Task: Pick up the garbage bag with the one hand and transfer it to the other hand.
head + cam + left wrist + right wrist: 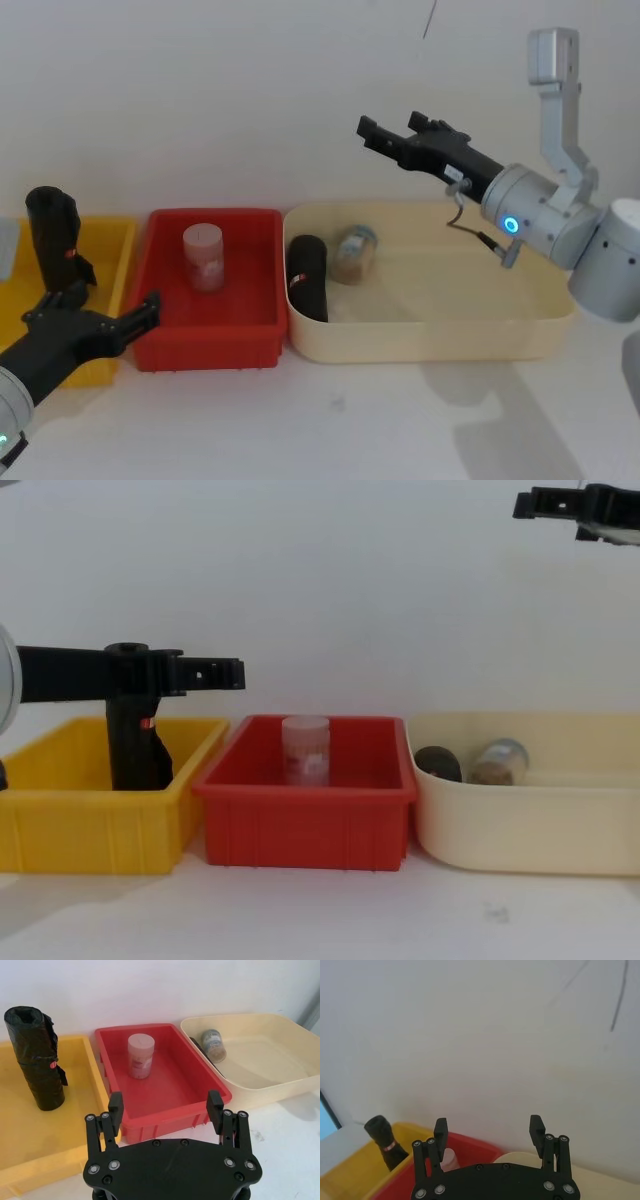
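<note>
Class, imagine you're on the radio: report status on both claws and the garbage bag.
Left claw open, empty, low before the red bin. Right claw open, raised above the cream tub. Garbage bag upright in the yellow bin, untouched. Nothing blocking it.

A plain white wall [250,90] is filling the space behind the work area, with a thin dark line [619,995] running down it near the top. The white tabletop [330,910] is stretching across the foreground, carrying a small dark smudge [495,913] and catching soft shadows. Even, diffuse light is falling over the whole scene.
</note>
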You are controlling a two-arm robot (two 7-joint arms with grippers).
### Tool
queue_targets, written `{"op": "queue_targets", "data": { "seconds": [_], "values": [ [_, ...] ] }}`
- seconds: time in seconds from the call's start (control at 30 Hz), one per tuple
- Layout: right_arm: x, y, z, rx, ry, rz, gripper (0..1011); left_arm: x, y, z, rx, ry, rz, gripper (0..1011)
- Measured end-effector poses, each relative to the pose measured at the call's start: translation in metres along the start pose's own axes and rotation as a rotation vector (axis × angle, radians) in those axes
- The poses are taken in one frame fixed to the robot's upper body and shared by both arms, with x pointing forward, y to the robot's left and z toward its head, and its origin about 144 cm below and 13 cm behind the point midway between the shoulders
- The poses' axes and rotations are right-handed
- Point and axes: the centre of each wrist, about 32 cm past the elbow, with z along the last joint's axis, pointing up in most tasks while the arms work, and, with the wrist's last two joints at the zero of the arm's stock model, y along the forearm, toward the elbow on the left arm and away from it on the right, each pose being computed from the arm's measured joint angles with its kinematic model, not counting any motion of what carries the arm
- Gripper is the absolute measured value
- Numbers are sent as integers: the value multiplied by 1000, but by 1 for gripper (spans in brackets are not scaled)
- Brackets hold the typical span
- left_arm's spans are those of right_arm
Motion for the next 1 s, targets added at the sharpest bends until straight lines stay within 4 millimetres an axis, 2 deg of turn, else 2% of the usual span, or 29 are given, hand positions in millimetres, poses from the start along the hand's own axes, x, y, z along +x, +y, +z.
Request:
{"op": "queue_targets", "data": {
  "seconds": [0.2, 0.77, 1.0],
  "values": [
    [-7, -7, -16, 48, -54, 44, 1001, 0, 0, 0, 0, 0, 0, 1001],
    [-40, -36, -77, 147, -244, 292, 1000, 0, 0, 0, 0, 0, 0, 1001],
    [-51, -45, -94, 163, -295, 370, 1001, 0, 0, 0, 0, 0, 0, 1001]
  ]
}}
